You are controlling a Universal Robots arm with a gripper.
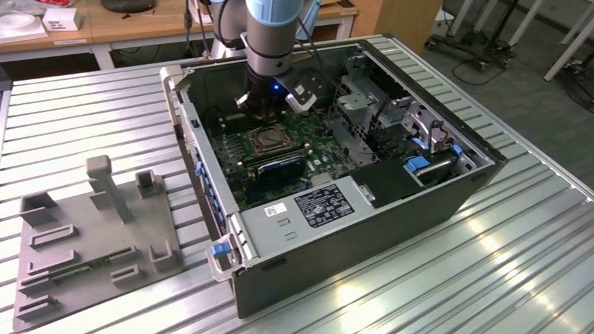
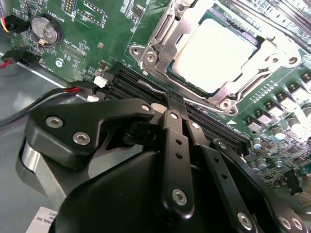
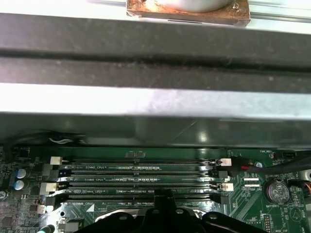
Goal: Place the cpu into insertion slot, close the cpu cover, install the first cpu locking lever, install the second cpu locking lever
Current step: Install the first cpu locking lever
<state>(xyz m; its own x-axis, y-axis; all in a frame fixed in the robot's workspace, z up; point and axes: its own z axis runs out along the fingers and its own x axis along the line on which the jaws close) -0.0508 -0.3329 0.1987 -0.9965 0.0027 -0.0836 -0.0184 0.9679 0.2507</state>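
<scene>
The cpu [image 2: 218, 51], a pale silvery square, lies in the insertion slot [image 1: 266, 141] on the green motherboard inside the open computer case. The silvery cpu cover [image 2: 155, 43] lies flat around the chip's edges. My gripper [image 2: 175, 99] hangs just beside the socket, over the long black memory slots [image 3: 136, 170], its black fingers [image 2: 176, 145] pressed together with nothing between them. In the exterior view the gripper [image 1: 263, 115] is inside the case, at the far side of the socket. Its tip [image 3: 167, 195] also shows in the first wrist view, at the edge of the memory slots.
The case wall [image 3: 155, 102] rises close behind the memory slots. A coin battery [image 2: 44, 29] and red-black cables [image 2: 73, 90] lie near the gripper. Drive cages with blue tabs [image 1: 418, 163] fill the case's right in the exterior view. A grey fixture plate [image 1: 93, 236] sits on the slatted table.
</scene>
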